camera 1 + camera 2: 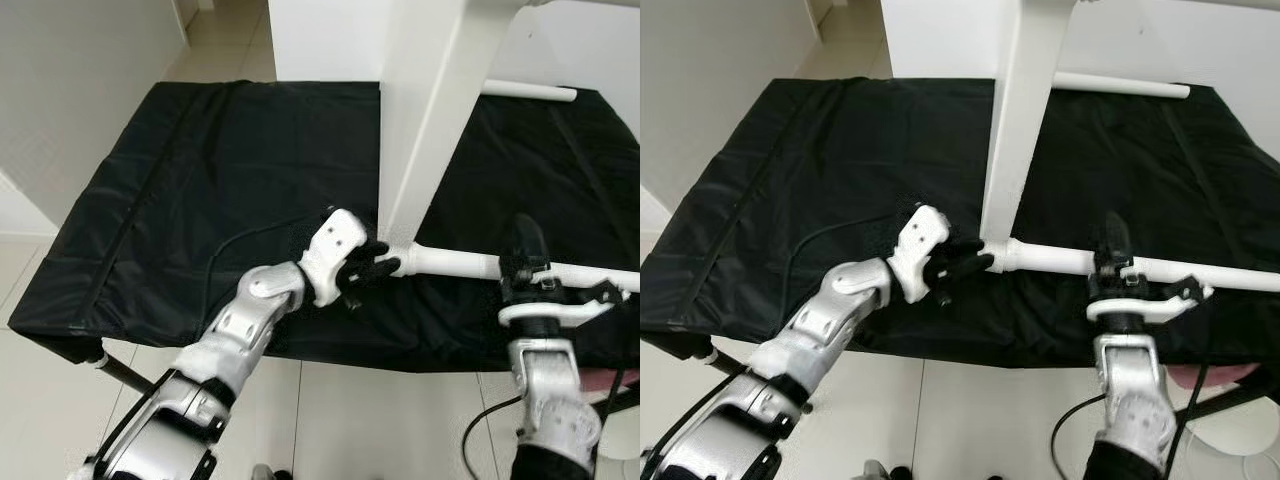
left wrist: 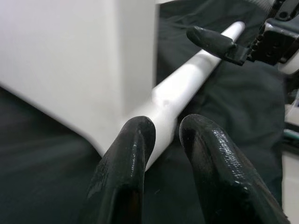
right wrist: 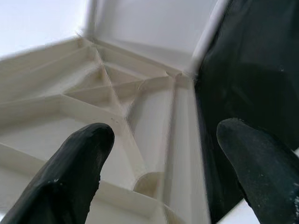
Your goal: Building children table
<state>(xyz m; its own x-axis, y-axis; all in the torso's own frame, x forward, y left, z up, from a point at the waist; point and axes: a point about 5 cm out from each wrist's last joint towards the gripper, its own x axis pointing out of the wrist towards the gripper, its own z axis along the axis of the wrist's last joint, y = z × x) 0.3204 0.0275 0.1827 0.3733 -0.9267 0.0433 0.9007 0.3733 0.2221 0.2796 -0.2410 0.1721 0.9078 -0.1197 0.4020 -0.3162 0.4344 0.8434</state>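
A white table top (image 1: 425, 120) stands on edge on a black cloth (image 1: 220, 180). A white table leg (image 1: 455, 263) runs sideways from its near bottom corner toward my right. My left gripper (image 1: 380, 265) is open at the leg's end at that corner; the left wrist view shows its fingers (image 2: 131, 158) apart at the tube (image 2: 187, 79). My right gripper (image 1: 527, 262) is open and is held above the leg further right, one finger (image 1: 528, 235) reaching over it. In the right wrist view, the open fingers (image 3: 79, 158) face the ribbed underside of the top (image 3: 117, 93).
A second white leg (image 1: 530, 92) sticks out from the top's far side. The cloth's front edge (image 1: 300, 355) drops to a tiled floor (image 1: 380, 420). A white wall (image 1: 70, 90) rises on the left. Something pink (image 1: 600, 380) sits low on the right.
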